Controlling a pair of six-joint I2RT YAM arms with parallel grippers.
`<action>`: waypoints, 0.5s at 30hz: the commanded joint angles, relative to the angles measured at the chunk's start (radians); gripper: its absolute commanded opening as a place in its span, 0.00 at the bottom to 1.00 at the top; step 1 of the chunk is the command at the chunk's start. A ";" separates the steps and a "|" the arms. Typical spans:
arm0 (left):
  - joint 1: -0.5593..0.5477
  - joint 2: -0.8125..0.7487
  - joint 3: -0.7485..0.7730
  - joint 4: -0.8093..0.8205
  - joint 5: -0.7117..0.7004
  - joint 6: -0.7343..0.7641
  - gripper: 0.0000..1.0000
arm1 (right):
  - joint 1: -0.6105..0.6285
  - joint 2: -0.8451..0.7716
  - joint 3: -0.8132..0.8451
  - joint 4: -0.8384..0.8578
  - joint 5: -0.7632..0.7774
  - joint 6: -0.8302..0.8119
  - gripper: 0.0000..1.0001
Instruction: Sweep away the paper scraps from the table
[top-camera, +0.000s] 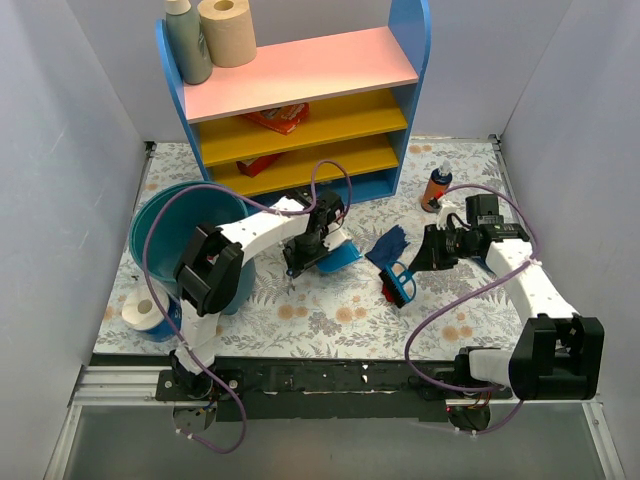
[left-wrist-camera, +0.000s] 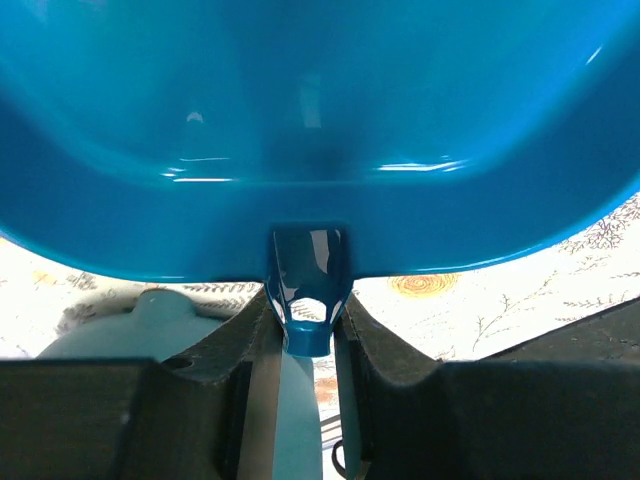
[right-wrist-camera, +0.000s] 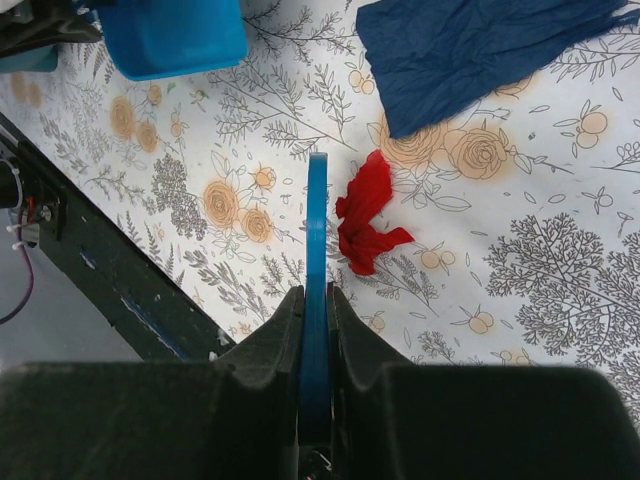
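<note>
High overhead view from the near edge; two close wrist views down onto the same table (top-camera: 330, 310).

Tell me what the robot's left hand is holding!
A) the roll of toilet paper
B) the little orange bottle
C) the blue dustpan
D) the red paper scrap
C: in the left wrist view, the left gripper is shut on the handle of the blue dustpan, and the pan fills the picture above the fingers.
</note>
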 joint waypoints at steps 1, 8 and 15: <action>-0.005 -0.011 -0.008 0.031 0.070 0.006 0.00 | 0.002 -0.063 0.033 -0.054 0.004 -0.042 0.01; -0.005 -0.066 -0.229 0.220 0.132 -0.001 0.08 | -0.003 -0.066 0.060 -0.034 0.021 -0.019 0.01; -0.005 -0.155 -0.355 0.394 0.131 0.014 0.29 | -0.004 -0.046 0.096 -0.037 0.026 -0.021 0.01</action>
